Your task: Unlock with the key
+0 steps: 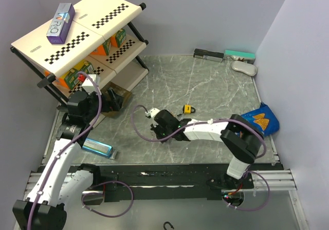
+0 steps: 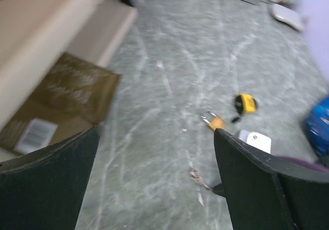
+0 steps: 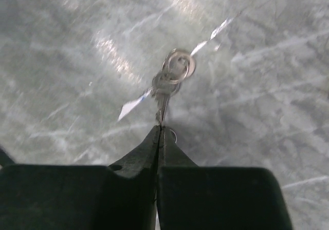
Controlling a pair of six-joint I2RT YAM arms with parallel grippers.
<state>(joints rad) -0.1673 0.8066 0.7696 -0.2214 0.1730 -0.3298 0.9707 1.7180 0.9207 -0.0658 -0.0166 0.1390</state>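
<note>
Padlock (image 1: 188, 109) rests mid-table (image 1: 216, 81), toward one o'clock from our right gripper (image 3: 160, 133). Our left gripper (image 2: 157, 160) hangs out at nine o'clock, fingers spread wide, holding nothing. The right fingers are pressed together, pinching the key (image 3: 163, 89) by its blade tip. We judge so thin a hold may let it twist or slip.

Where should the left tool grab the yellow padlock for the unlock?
Take the padlock by its yellow body, pinching across the narrow edges and coming straight down from above. It appears to lie flat on the table, so the broad faces can't be reached. Which end holds the keyhole can't be told from these views.
</note>
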